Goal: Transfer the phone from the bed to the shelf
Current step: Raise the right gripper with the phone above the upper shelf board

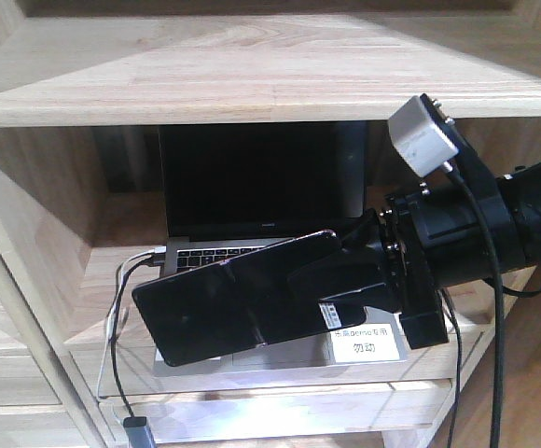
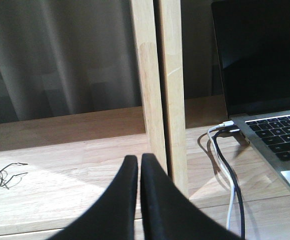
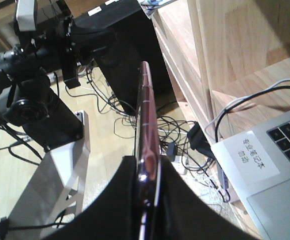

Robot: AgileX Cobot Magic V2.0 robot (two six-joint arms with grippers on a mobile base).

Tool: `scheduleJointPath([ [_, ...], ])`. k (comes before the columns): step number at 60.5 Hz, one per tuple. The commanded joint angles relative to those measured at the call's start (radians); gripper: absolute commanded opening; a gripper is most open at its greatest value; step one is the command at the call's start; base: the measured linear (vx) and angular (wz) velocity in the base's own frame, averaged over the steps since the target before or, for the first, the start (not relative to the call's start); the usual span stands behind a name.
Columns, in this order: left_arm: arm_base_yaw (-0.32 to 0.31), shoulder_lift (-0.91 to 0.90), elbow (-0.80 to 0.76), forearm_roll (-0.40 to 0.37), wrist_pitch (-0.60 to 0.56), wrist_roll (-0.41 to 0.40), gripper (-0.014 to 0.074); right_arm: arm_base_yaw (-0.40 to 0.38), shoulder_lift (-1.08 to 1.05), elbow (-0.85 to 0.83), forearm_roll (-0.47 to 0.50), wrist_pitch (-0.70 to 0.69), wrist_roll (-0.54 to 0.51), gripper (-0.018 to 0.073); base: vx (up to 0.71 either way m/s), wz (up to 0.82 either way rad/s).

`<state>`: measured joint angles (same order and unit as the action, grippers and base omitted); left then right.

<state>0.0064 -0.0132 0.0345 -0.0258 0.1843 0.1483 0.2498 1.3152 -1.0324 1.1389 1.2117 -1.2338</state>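
- Phone (image 1: 242, 299): held in the air in front of the laptop (image 1: 252, 187), at the shelf (image 1: 252, 84) opening, by the right gripper (image 1: 331, 280). It is not resting on any board.
- Right gripper: jaws clamped on one end of the phone; the wrist view shows the phone (image 3: 146, 130) edge-on, pinched flat between the two pads, most of its length projecting free.
- Left gripper (image 2: 139, 165): fingers pressed together, holding nothing, in the air out in front of the shelf, left of the laptop, in front of the upright divider (image 2: 160, 90).
- Handling, judged: thin, rigid, light. The glossy faces look slippery, so a hold on one end could let the body pivot or slide if jolted. Glass should be set down gently, not dropped.
- Grip point, judged: the flat faces across the short width are the sound place; a hold nearer mid-length would be steadier than the present end hold.
- Clearance, judged: the laptop fills much of this bay, with a white label (image 1: 364, 347) at its front edge and cables (image 1: 117, 308) to its left. Bare board left of the laptop appears the safer spot.
- Bed: not in view.
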Motion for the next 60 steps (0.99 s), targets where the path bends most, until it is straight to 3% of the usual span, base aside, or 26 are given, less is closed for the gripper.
scheduleJointPath([
  [1, -0.006, -0.011, -0.022, -0.009, -0.073, -0.006, 0.0001, 0.002, -0.032, -0.029, 0.123, 0.057, -0.001, -0.0002, 0.00, 0.00],
  [39, -0.006, -0.011, -0.022, -0.009, -0.073, -0.006, 0.0001, 0.002, -0.032, -0.040, 0.233, -0.009, -0.005, -0.0002, 0.00, 0.00],
  [60, -0.006, -0.011, -0.022, -0.009, -0.073, -0.006, 0.0001, 0.002, -0.032, -0.305, 0.194, -0.167, 0.023, -0.0002, 0.00, 0.00],
])
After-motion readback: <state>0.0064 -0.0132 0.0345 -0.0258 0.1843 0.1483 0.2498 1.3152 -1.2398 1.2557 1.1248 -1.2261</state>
